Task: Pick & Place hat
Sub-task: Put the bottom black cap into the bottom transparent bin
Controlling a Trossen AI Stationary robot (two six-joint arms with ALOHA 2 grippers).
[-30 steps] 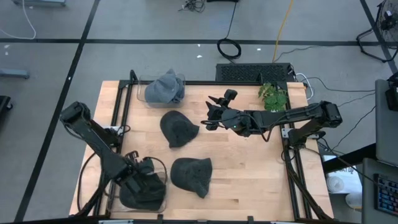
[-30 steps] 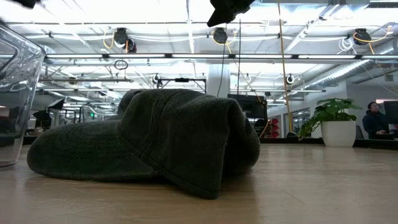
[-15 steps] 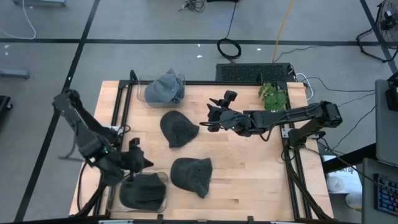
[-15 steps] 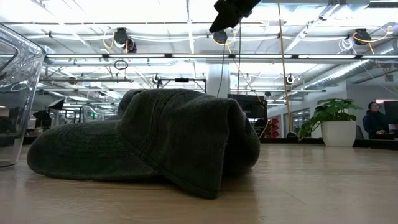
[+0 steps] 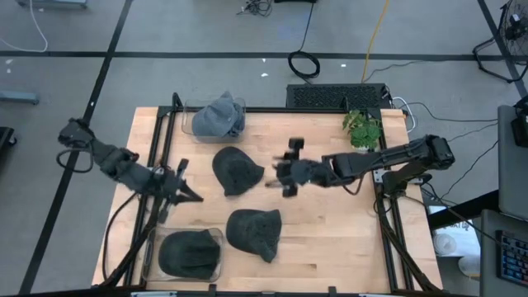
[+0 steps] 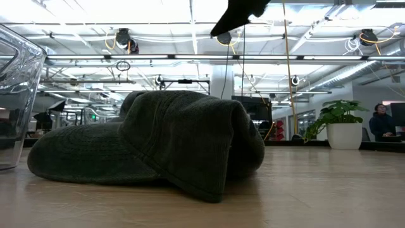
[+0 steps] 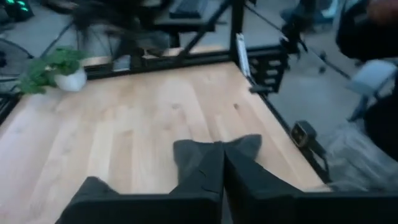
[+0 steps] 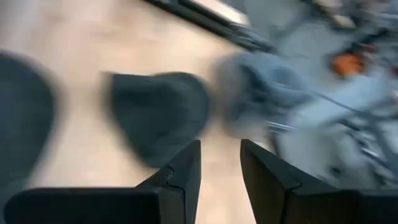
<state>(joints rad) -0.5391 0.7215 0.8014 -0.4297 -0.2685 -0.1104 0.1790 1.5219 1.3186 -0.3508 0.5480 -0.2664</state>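
Two dark hats lie on the wooden table: one at mid-table (image 5: 238,171), one nearer the front edge (image 5: 254,231), which fills the low view (image 6: 145,145). A third dark hat (image 5: 190,253) lies in a clear bin at the near left. A grey-blue hat (image 5: 219,115) sits in a clear bin at the far left. My left gripper (image 5: 188,193) hovers shut and empty left of the mid-table hat, its fingers (image 7: 221,171) pointing across the table. My right gripper (image 5: 283,178) hangs open and empty right of that hat (image 8: 158,115).
A potted plant (image 5: 361,129) stands at the far right corner. Black frame rails (image 5: 161,144) run along the table's left and right sides. The near-left clear bin's wall (image 6: 16,95) shows at the low view's left. Bare wood lies on the right half (image 5: 338,231).
My left gripper has risen out of the near-left bin, gone toward the far edge and swung from pointing down to nearly level, pointing across the table; the dark hat stays in the bin. My right gripper has shifted a little toward the near edge and tipped downward.
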